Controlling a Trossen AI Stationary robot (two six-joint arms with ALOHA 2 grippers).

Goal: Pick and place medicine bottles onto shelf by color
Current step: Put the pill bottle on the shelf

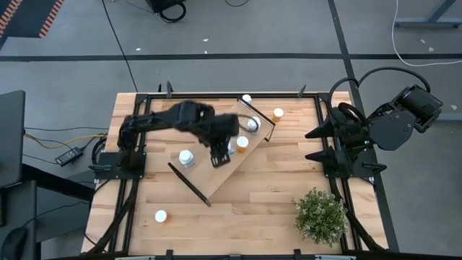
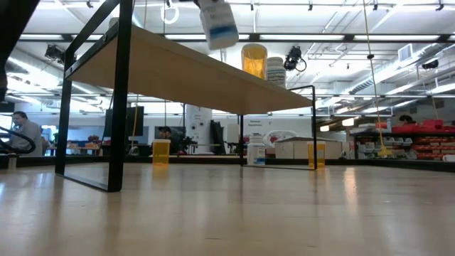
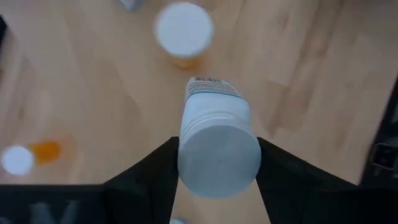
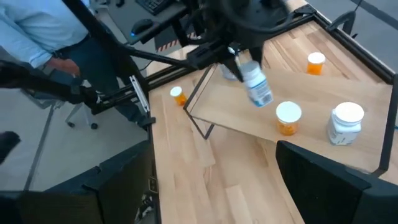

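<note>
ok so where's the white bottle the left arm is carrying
The white bottle is in the left gripper, held in the air over the middle of the shelf, just left of an orange bottle standing on it.

Matt light-wood shelf, smooth white plastic bottle, slatted wooden tabletop, black metal frame

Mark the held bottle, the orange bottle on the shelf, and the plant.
Held bottle (image 3: 217,149): left wrist view, white cap.
Orange bottle (image 4: 288,118): right wrist view, cap and body.
Plant (image 1: 320,216): high view, foliage.
</note>
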